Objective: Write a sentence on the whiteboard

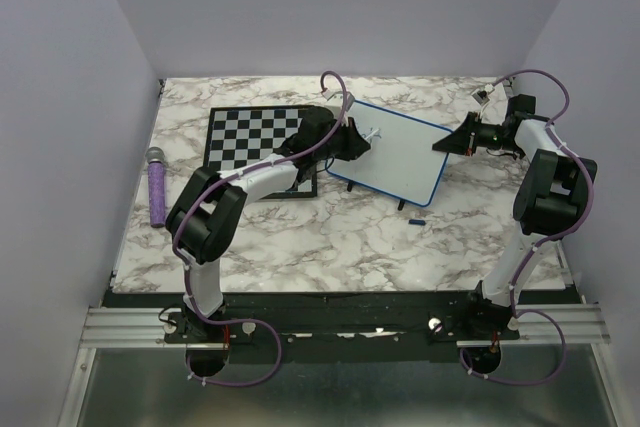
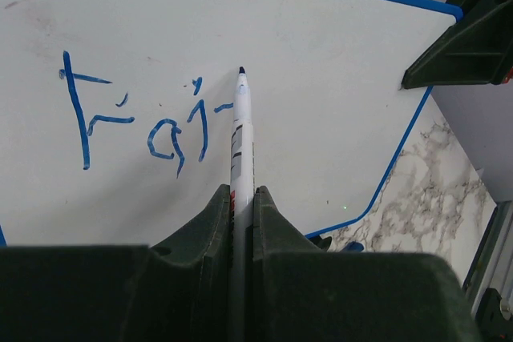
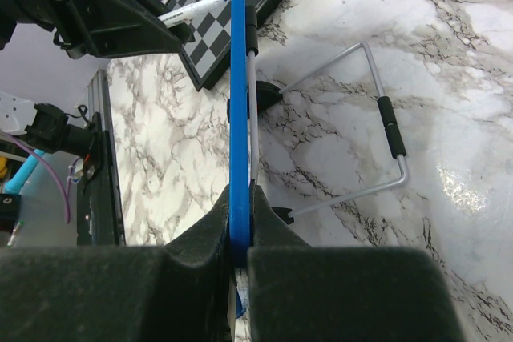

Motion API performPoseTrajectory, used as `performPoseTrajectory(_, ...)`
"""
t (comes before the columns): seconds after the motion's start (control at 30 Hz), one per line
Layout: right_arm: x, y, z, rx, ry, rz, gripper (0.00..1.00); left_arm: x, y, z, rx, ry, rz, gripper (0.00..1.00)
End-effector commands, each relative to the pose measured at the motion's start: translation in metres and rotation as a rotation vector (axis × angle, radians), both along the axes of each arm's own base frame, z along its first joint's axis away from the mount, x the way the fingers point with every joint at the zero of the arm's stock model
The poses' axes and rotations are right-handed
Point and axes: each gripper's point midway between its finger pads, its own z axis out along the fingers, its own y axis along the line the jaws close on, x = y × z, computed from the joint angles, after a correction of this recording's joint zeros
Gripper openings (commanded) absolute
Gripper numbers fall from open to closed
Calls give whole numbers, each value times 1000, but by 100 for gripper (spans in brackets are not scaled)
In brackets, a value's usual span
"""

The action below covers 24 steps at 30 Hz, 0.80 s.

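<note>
The whiteboard [image 1: 405, 157], white with a blue frame, stands tilted on the marble table beside the chessboard. My left gripper [image 2: 242, 191] is shut on a white marker [image 2: 242, 130]. The marker's blue tip is at the board face, just up and right of the last stroke. Of the sentence, blue letters "Fai" and a short dash [image 2: 144, 122] show on the board. My right gripper [image 3: 242, 190] is shut on the whiteboard's blue right edge [image 3: 238, 78], and its dark fingers [image 2: 461, 46] show in the left wrist view. In the top view the left gripper [image 1: 355, 139] is at the board's left side and the right gripper [image 1: 445, 144] at its right side.
A black-and-white chessboard [image 1: 250, 137] lies left of the board, under my left arm. A purple microphone-like object [image 1: 158, 187] lies near the table's left edge. A small blue cap [image 1: 417, 219] sits in front of the board. A wire stand [image 3: 389, 134] props the board from behind.
</note>
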Motion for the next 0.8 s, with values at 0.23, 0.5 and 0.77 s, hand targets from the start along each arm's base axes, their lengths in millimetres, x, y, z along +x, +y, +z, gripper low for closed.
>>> performPoseTrajectory(0.23, 10, -4, 0, -61, -83, 3, 0, 6, 2, -3, 8, 8, 17, 0)
performPoseTrajectory(0.5, 10, -4, 1, -62, -84, 3, 1, 4, 2, -8, 13, 24, 10, 0)
performPoseTrajectory(0.77, 10, -4, 2, -62, -86, 3, 1, 4, 1, -17, 33, 50, 7, 0)
